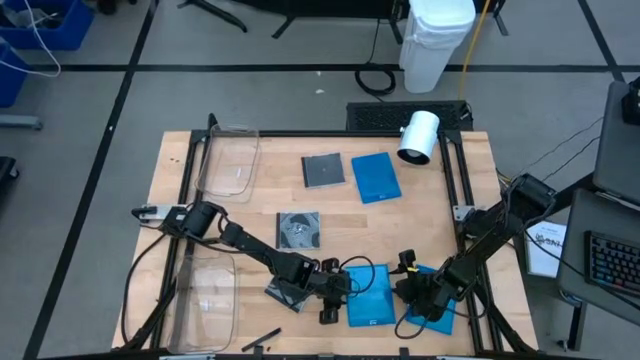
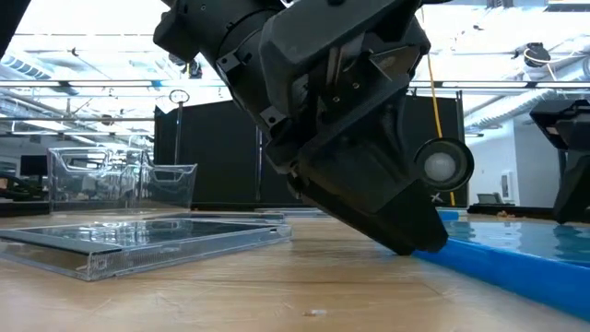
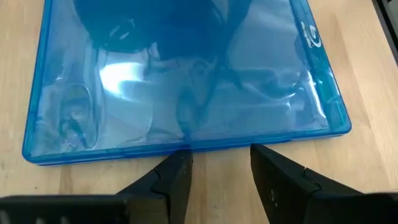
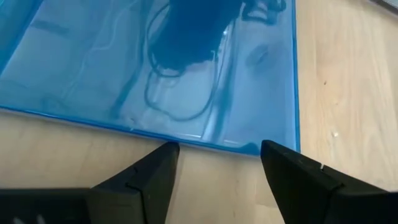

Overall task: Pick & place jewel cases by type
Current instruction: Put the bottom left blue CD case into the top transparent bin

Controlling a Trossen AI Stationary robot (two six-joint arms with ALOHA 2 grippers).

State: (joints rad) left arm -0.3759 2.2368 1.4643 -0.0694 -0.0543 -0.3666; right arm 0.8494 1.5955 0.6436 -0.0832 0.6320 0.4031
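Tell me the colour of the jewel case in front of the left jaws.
Bright translucent blue jewel case; the left wrist view shows it best.

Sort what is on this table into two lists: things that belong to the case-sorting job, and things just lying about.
Job:
- blue cases: far one, middle one, one under the right arm
- grey cases: far one, disc one, one under the left arm
- two clear bins
- left claw, right claw, both open

Lying about:
- white lamp
- white bin on the floor
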